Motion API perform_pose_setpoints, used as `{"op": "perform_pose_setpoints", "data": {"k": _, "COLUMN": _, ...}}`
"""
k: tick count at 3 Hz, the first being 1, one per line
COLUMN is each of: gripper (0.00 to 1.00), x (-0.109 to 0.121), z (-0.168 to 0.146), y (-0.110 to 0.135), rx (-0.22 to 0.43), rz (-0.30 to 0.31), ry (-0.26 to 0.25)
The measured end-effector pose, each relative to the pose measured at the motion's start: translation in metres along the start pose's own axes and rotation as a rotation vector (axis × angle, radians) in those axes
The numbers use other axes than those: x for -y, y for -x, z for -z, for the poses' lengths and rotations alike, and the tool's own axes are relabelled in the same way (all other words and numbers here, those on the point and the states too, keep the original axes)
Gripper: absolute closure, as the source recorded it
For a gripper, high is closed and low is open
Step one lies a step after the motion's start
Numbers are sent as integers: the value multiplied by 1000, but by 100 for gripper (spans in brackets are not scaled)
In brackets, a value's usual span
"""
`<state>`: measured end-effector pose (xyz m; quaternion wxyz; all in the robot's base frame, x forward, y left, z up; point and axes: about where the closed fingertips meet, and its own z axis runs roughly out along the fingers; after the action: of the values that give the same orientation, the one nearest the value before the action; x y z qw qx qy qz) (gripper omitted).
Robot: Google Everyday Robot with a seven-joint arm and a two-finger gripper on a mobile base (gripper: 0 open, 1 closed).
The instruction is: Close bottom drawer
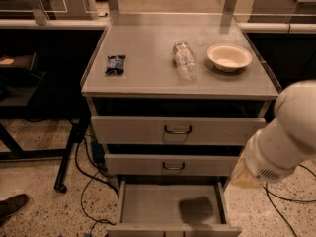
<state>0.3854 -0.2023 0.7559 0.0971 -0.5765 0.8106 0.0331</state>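
The grey cabinet point(177, 83) has three drawers. The bottom drawer point(158, 206) is pulled far out toward me, its plain grey tray open to view with a dark shadow on its right half. Its front panel point(173, 229) lies at the picture's lower edge, the handle cut off. The middle drawer point(173, 165) and top drawer point(177, 130) stick out a little. My white arm comes in from the right. My gripper point(244, 176) is at its yellowish lower end, beside the cabinet's right front corner, to the right of the open drawer's right side wall.
On the cabinet top lie a dark snack packet point(115, 64), a clear plastic bottle point(184, 60) on its side and a cream bowl point(229, 57). Black cables point(86, 181) run on the speckled floor at left, beside a dark table leg point(69, 157). A shoe point(12, 205) shows at lower left.
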Motion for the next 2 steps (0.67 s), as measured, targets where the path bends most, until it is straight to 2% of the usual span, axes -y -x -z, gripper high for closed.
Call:
{"op": "perform_pose_setpoints", "data": {"k": 1, "gripper": 100, "x": -23, "z": -80, "y": -18, "rx": -16, "rz": -39, "ry": 46}}
{"op": "perform_pose_setpoints", "data": {"k": 2, "gripper": 100, "x": -24, "z": -85, "y": -20, "rx": -13, "rz": -44, "ry": 56}}
